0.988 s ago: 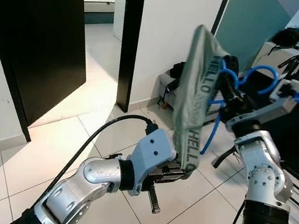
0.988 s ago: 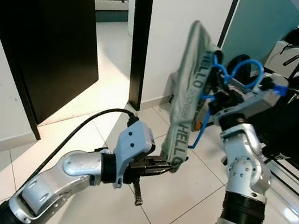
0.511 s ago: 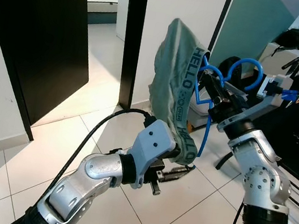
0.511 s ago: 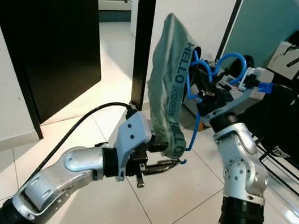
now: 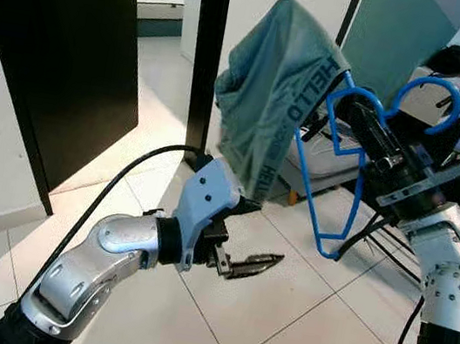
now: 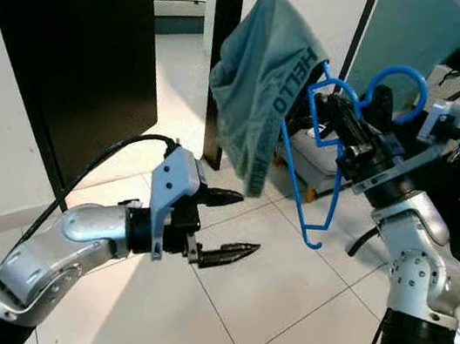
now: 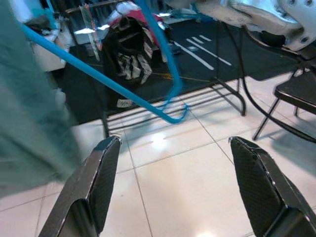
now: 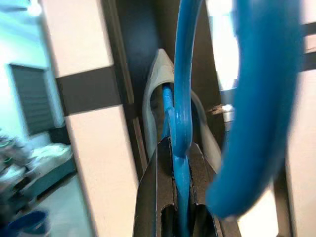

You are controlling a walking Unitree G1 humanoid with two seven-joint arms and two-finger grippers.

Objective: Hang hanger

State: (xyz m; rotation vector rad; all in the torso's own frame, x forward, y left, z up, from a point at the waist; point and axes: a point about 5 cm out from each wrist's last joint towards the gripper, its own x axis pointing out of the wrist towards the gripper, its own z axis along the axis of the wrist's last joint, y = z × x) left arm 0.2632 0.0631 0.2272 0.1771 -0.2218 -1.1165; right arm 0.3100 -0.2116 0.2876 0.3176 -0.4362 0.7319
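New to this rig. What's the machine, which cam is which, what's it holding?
It is a two-armed humanoid robot standing on a tiled floor. Two pictures come from its head cameras, looking forward and down; the other two come from cameras on each wrist. The right pincer is shut on a blue hanger, with a grey-green garment printed HELLO draped over one end. The right wrist view shows the fingers clamping the blue hanger. The left pincer is open below the garment, holding nothing.
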